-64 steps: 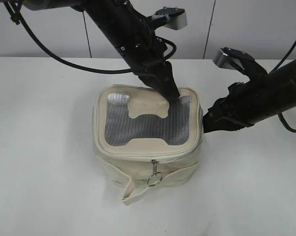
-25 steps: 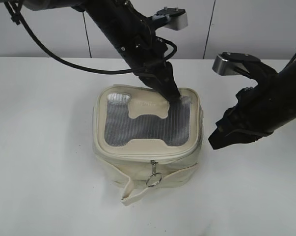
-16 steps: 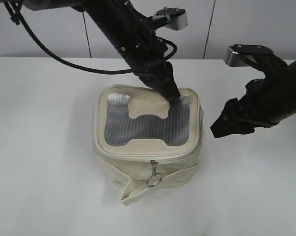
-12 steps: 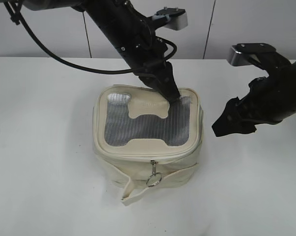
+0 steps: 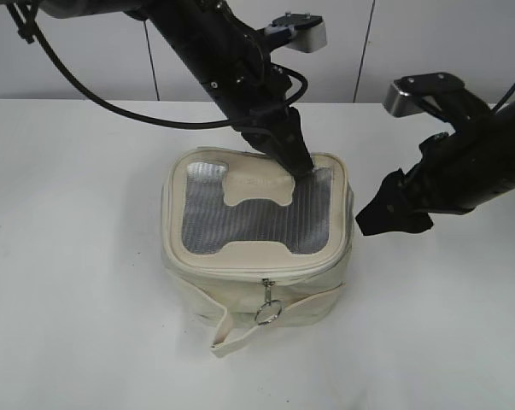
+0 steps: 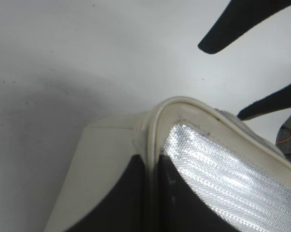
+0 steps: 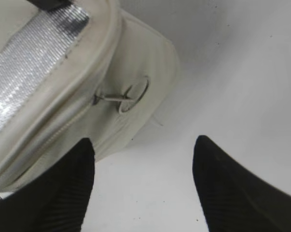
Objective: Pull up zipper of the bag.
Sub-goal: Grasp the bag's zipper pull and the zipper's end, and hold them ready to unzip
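The cream bag point(image 5: 197, 282) stands mid-table, grey mesh top up. The zipper track point(image 5: 240, 272) runs round its top rim, and a silver pull with a ring point(image 5: 268, 309) hangs at the front. My left gripper point(image 5: 301, 166) is shut on the bag's rim at the back right corner; in the left wrist view its jaws point(image 6: 152, 186) pinch the cream rim of the bag point(image 6: 102, 159). My right gripper point(image 5: 385, 218) is open and empty, just off the bag's right side. The right wrist view shows its jaws point(image 7: 143, 183) over bare table beside the bag point(image 7: 145, 53), near another pull with a ring point(image 7: 126, 95).
A loose cream strap point(image 5: 240, 335) hangs from the bag's front onto the white table point(image 5: 78, 256). A grey panelled wall point(image 5: 86, 68) stands behind the table. The right gripper's fingers point(image 6: 242, 24) show in the left wrist view beyond the bag's corner.
My right gripper drew away from the bag's right side to the right and up, then came back down-left close to it. The left gripper and the bag have stayed put.
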Robot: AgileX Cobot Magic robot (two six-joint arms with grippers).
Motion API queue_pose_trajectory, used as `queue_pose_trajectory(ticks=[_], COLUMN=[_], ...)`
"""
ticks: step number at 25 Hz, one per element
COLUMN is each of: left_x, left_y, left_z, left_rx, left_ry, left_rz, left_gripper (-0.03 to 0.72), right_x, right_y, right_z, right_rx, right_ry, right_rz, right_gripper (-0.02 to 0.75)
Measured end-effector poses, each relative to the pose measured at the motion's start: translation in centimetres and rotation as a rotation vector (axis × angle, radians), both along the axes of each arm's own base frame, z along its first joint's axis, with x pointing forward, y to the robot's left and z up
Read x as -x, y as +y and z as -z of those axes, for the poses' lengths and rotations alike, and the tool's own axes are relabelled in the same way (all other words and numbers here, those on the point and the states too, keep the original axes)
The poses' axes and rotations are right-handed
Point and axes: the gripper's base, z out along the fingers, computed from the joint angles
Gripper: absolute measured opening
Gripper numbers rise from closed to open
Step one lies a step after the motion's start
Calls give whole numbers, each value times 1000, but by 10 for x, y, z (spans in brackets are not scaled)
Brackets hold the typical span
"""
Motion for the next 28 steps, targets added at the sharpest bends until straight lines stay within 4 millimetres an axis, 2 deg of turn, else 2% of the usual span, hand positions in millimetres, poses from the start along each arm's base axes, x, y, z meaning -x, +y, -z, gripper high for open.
queue_pose_trajectory(ticks=[5,10,14,16,18,21,22,24,28], left_x=[0,0,0,0,-1,-1,-1,0,0], left_y=[0,0,0,0,1,1,1,1,1], left_z=[0,0,0,0,0,0,0,0,0], left_rx=[1,0,-1,-2,-3,-3,-3,-3,-3], left_ry=[1,0,-2,-2,-3,-3,-3,-2,-3], left_rz=[0,0,0,0,-1,-1,-1,0,0], left_gripper=[38,38,38,38,38,38,38,38,38], right_x=[-8,-11,-15,-19,-21,-23,-24,-23,-21], right_y=[3,8,10,11,13,17,17,17,16], right_z=[22,21,29,33,35,33,32,32,31], right_rx=[5,-34,-35,-43,-56,-86,-89,-95,-100], right_ry=[44,18,14,14,8,-11,-18,-13,33], right_rz=[2,-26,-33,-35,-42,-56,-55,-56,-16], right_gripper=[504,504,488,433,337,104,57,11,8])
